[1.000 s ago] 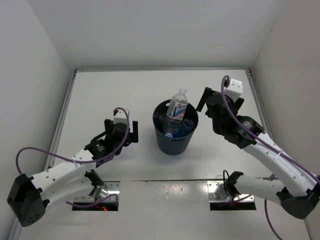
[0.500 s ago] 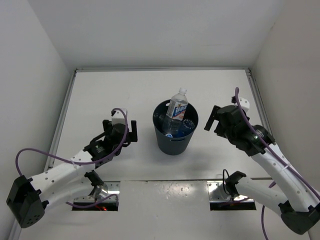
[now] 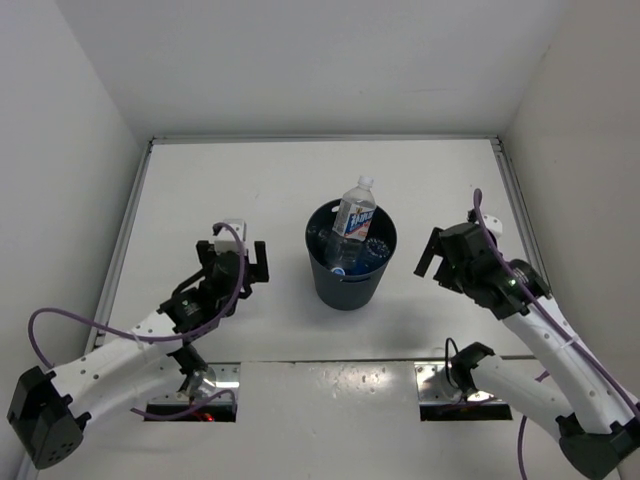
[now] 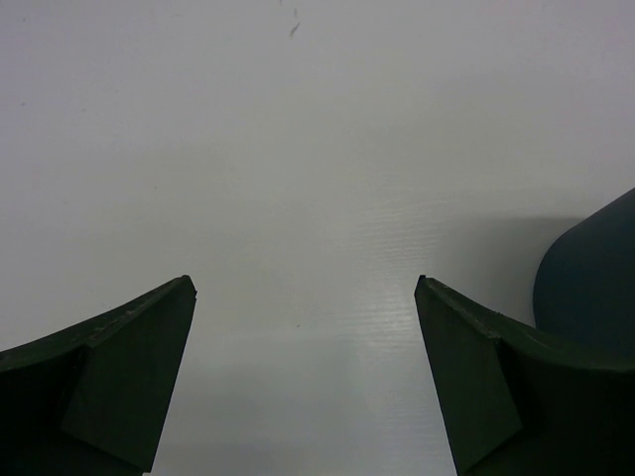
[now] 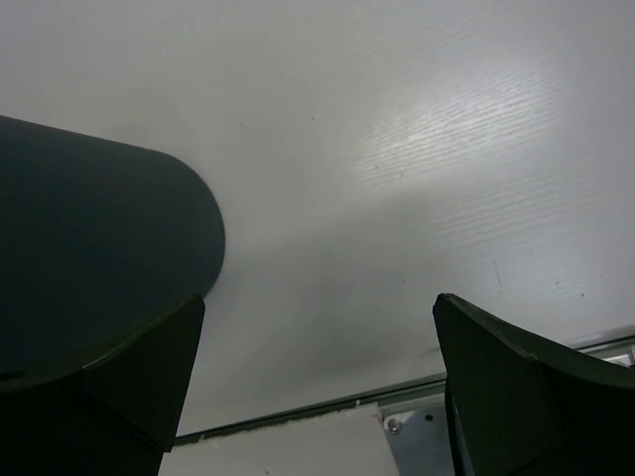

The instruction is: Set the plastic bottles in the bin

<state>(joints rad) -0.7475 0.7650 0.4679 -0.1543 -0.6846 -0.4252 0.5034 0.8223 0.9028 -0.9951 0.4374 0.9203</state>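
Bottles are sitting inside the bin, which is standing at the middle of the table between the two arms. One clear bottle, with a blue-and-white label and a white cap, is leaning against the far side of the rim and poking up above it. The others are showing only as blue patches deeper inside, and their number is too hard to tell from above. No bottle is lying on the table in any view.

The left gripper is hovering just left of the bin with its jaws spread wide and nothing between them. Its wrist camera is showing only bare table between the fingers, with the bin's dark wall at the right edge. The right gripper is hanging to the right of the bin, apart from it. It is likewise spread and empty, and the bin's wall is filling the left of its own view.

Judging by this, the task is looking finished or very nearly so, with the loading done and both arms standing clear. The next move is probably calling for nothing more than parking the arms. They should be kept away from the bin so that the protruding bottle is not tipped out.
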